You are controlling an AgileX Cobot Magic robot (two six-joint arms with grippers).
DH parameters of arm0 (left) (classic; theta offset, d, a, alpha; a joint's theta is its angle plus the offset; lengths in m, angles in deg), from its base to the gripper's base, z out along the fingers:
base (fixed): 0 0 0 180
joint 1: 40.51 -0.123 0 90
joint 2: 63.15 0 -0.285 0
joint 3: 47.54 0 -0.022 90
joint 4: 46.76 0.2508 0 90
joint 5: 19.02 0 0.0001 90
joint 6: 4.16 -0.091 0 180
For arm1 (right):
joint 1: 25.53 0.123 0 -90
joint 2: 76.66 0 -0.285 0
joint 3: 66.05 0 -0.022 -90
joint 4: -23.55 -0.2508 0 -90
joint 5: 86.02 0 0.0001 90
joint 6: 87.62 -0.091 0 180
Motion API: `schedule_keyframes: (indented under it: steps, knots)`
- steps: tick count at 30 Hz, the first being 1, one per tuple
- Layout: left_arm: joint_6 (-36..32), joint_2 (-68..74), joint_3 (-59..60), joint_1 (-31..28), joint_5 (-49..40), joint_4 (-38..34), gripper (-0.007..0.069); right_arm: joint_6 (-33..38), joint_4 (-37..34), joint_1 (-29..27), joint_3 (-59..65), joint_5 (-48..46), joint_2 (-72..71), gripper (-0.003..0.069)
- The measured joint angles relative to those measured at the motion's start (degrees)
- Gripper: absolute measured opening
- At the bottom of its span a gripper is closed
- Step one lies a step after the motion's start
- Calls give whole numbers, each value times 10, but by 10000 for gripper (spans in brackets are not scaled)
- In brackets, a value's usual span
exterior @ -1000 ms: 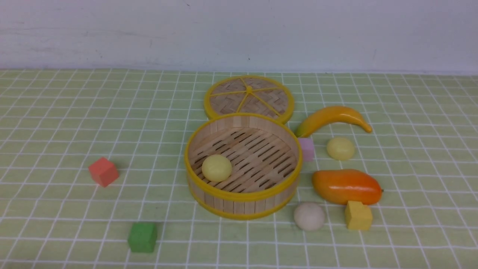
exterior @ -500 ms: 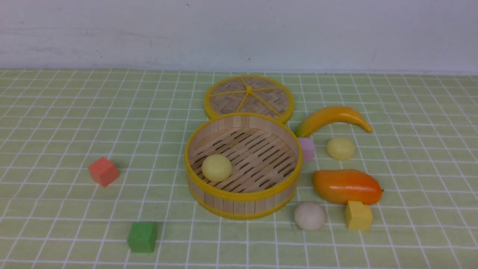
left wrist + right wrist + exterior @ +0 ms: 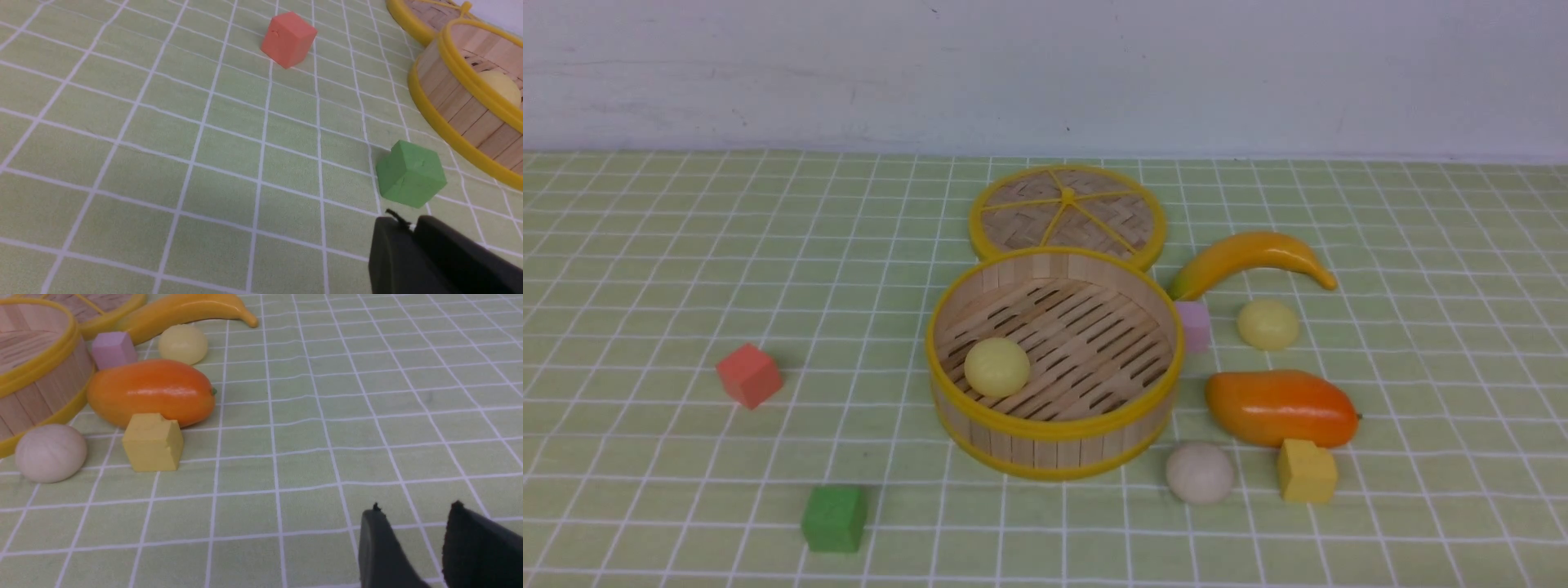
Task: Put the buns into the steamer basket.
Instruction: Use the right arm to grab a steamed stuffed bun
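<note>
Front view, left to right: a red cube (image 3: 749, 374) and a green cube (image 3: 834, 518) lay well apart from the steamer basket (image 3: 1054, 445), which held one pale yellow bun (image 3: 996, 367). Outside it to the right sat the off-white bun (image 3: 1199, 472) and the second yellow bun (image 3: 1267, 323). The left gripper (image 3: 408, 223) was pinched closed on nothing; the right gripper (image 3: 414, 510) stood slightly parted, empty.

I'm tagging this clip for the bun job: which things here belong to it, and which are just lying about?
Belong: steamer basket; yellow bun inside it; yellow bun outside it; off-white bun.
Lying about: lid; banana; mango; red cube; green cube; pink cube; yellow cube.
</note>
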Motion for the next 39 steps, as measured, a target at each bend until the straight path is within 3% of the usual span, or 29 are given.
schedule_keyframes:
  steps: [6, 11, 18, 23, 31, 35, 39]
  knots:
    - [0, 0, 0, 0, 0, 0, 73, 0, 2, 0, 4, 39, 0, 239]
    - [0, 0, 0, 0, 0, 0, 74, -45, -63, 0, 5, 209, 0, 239]
    - [0, 0, 0, 0, 0, 0, 80, -53, -71, 0, -1, 346, 0, 239]
    - [0, 0, 0, 0, 0, 0, 83, -69, -75, 0, -101, 278, 11, 239]
    - [0, 0, 0, 0, 0, 0, 92, -75, -75, 0, -379, 40, 234, 239]
    - [0, 0, 0, 0, 0, 0, 94, -68, -77, 0, -426, -26, 398, 239]
    - [0, 0, 0, 0, 0, 0, 99, -20, -89, 2, -429, -21, 535, 239]
